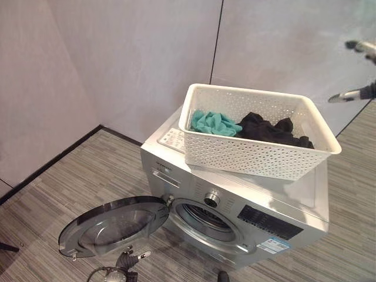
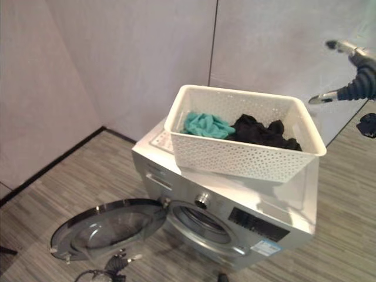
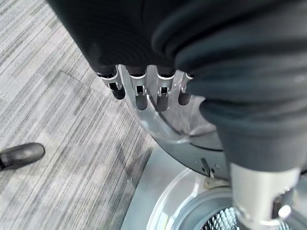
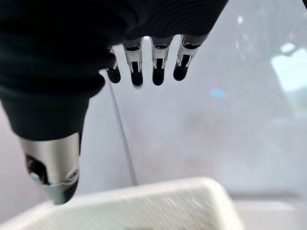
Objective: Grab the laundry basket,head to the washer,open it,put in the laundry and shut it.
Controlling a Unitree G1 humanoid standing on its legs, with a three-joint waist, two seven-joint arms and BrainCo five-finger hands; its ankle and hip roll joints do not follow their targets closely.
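Left eye view shows the white laundry basket sitting on top of the silver washer, tilted a little, its long axis running across the washer top from the robot's left to its right and its open side facing up; inside it a teal cloth lies at the left end and dark clothes fill the middle and right; the washer's round door is swung fully open to the left, hanging low over the striped grey floor, with the drum opening facing the robot; pale wall panels stand behind. Right hand hangs in the air high on the right, well apart from the basket, its fingers straight and released with nothing between them, a corner of the basket rim showing below it. Left hand hovers low by the door edge, fingers straight and relaxed, grasping nothing.
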